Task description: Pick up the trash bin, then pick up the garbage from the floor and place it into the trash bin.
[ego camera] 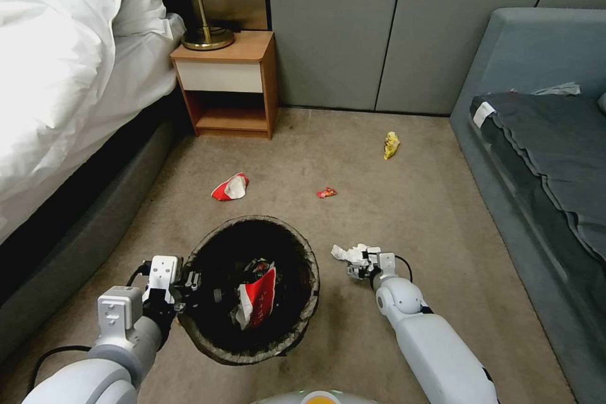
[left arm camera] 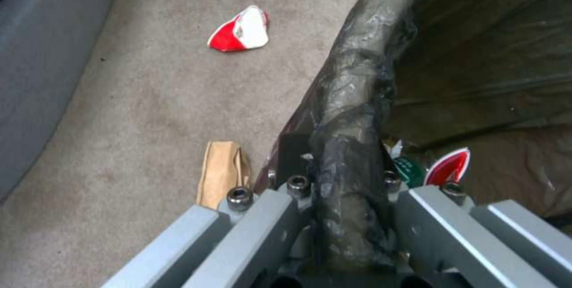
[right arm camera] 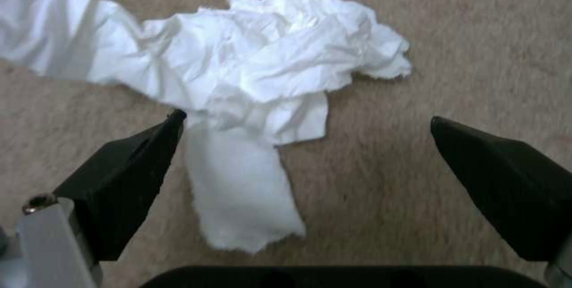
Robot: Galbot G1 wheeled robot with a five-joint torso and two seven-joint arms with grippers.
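Closest to the head camera, two white robot arms reach down toward a beige carpeted floor [ego camera: 404, 214]. The left tool [ego camera: 189, 283] is clamped on the near-left rim of the trash bin [ego camera: 303, 322], a round bin lined with a dark bag; in the left wrist view its grey fingers [left arm camera: 256, 234] sit on either side of the bag-wrapped rim [left arm camera: 348, 113]. Inside the bin lies a red and white wrapper [ego camera: 257, 303]. A folded piece of brown paper [left arm camera: 221, 172] lies on the carpet just beside the bin, under the left tool.

The right tool [ego camera: 357, 268] hangs low over the floor to the right of the bin, spread wide, with a crumpled white tissue [ego camera: 348, 253] on the carpet at its tips. In the right wrist view the tissue [right arm camera: 250, 82] lies between and beyond the two black fingertips [right arm camera: 149, 149]; one tip is at the tissue's edge, the other well clear of it.

Farther out on the carpet lie another red and white wrapper [ego camera: 230, 187], a small red wrapper [ego camera: 326, 192] and, nearer the wall, a yellow wrapper [ego camera: 391, 144]. A bed [ego camera: 69, 69] with white covers stands at the left, a wooden nightstand [ego camera: 230, 85] holding a brass lamp base [ego camera: 207, 35] behind it, and a grey sofa [ego camera: 536, 139] at the right
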